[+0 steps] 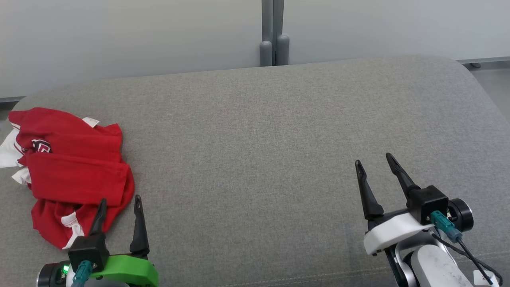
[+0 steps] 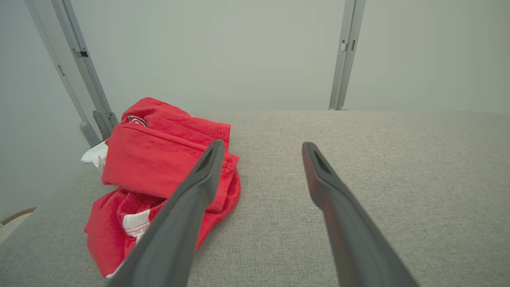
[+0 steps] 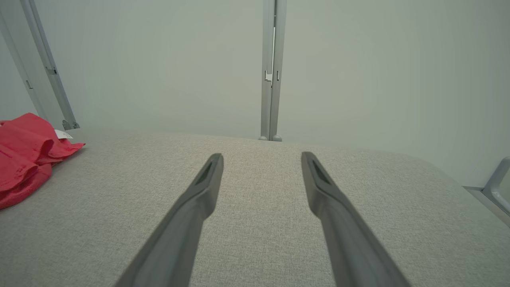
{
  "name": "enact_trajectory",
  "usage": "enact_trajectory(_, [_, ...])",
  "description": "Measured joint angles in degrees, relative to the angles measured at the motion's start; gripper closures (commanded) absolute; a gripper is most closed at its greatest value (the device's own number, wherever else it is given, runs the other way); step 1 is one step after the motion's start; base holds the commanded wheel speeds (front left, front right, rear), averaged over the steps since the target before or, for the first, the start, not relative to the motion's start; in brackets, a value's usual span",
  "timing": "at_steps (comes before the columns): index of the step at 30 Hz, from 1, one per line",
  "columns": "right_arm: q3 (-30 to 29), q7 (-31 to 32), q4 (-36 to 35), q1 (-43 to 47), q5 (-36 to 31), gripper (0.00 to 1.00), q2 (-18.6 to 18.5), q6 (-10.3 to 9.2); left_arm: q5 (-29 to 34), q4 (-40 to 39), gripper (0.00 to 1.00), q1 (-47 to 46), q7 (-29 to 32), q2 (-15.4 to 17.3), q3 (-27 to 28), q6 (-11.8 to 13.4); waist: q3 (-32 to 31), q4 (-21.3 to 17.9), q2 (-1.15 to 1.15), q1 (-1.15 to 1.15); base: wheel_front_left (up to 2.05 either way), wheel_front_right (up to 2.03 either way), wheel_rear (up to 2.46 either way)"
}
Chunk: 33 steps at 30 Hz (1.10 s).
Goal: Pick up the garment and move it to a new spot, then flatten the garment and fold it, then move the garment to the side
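Note:
A crumpled red garment (image 1: 75, 175) with white trim and a small dark logo lies in a heap at the left end of the grey padded surface (image 1: 259, 139). My left gripper (image 1: 119, 203) stands open at its near right edge, one finger over the red cloth, nothing held. In the left wrist view the garment (image 2: 159, 159) sits left of centre, behind the left finger, and the gripper (image 2: 261, 149) is open. My right gripper (image 1: 374, 161) is open over bare fabric far to the right. The right wrist view shows its open gripper (image 3: 262, 159) and the garment (image 3: 24, 155) at the far left.
The grey cushion has rounded corners and drops off at its left, right and far edges. Behind it stands a pale wall with a grey vertical post (image 1: 273, 32). A white label (image 1: 91, 121) sticks out of the garment's far side.

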Motion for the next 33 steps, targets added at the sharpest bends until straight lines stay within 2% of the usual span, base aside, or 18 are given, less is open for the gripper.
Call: enact_trajectory(33, [-1.27, 0.0, 0.68, 0.29, 0.51, 0.0, 0.32, 0.66, -1.33, 1.1, 0.0, 0.11, 0.0, 0.0, -0.01, -0.01, -1.01, 0.53, 0.0, 0.0, 0.0, 0.0, 0.0])
